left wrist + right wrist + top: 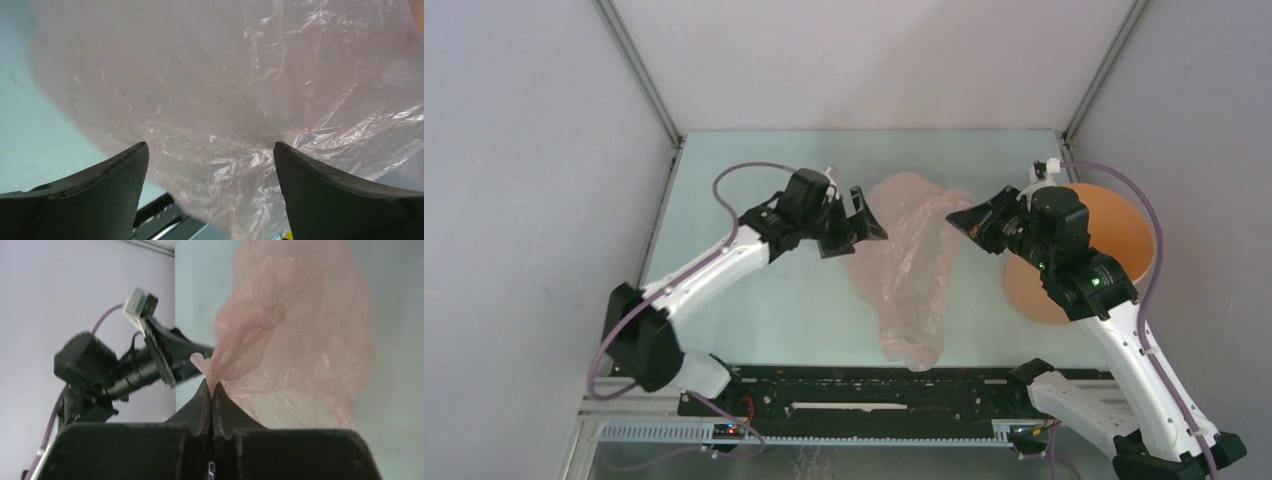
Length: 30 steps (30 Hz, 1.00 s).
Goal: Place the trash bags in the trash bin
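The pale-pink translucent trash bag hangs crumpled over the middle of the table, reaching down toward the front edge. My right gripper is shut on the bag's upper right corner; in the right wrist view a pinch of film sticks out above the closed fingertips. My left gripper stands open at the bag's left edge, its fingers wide apart with the film filling the view just beyond them. The orange-tan trash bin lies behind my right arm, mostly hidden by it.
Grey enclosure walls close in the table on the left, back and right. A black rail runs along the near edge between the arm bases. In the right wrist view my left arm shows just left of the bag.
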Tool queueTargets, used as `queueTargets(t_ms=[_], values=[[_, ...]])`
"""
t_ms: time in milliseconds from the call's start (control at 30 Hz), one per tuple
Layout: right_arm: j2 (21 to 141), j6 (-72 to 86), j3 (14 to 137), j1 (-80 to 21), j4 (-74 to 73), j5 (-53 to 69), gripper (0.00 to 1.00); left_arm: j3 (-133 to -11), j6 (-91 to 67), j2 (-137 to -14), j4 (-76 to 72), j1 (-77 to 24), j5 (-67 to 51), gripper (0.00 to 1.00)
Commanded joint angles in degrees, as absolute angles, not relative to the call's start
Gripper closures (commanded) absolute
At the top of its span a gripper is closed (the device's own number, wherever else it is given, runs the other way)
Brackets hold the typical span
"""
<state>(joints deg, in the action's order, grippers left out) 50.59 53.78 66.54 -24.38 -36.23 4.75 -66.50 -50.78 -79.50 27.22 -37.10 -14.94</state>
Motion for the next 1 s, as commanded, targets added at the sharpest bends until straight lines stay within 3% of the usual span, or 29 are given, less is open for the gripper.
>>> queueTargets(t_ms=[0, 167, 367, 567, 800, 967], values=[[47.8, 55.06, 65.45, -23.99, -38.1, 3.69, 1.0, -77.05, -52.26, -87.75, 18.53, -35.26, -20.68, 0.0], [46.5, 54.67, 65.45, -23.82, -38.43, 2.84, 1.0, -91.25, -48.33, -96.83, 23.42, -33.68, -20.31, 0.02], [47.03, 54.43, 65.33, -23.64, -37.97, 2.88, 1.0, -104.52, -33.93, -95.22, 43.9, -32.53, -10.18, 0.0], [48.12, 53.79, 65.08, -23.59, -35.29, 5.12, 1.0, -89.29, -31.1, -79.56, 49.65, -32.43, -7.03, 0.0], [48.39, 53.32, 65.12, -23.31, -34.7, 7.16, 1.0, -71.8, -40.61, -63.37, 41.29, -32.56, -16.66, 0.0], [48.83, 54.27, 65.06, -23.25, -33.96, 8.86, 1.0, -67.64, -46.56, -55.82, 42.31, -38.59, 0.11, 0.0]])
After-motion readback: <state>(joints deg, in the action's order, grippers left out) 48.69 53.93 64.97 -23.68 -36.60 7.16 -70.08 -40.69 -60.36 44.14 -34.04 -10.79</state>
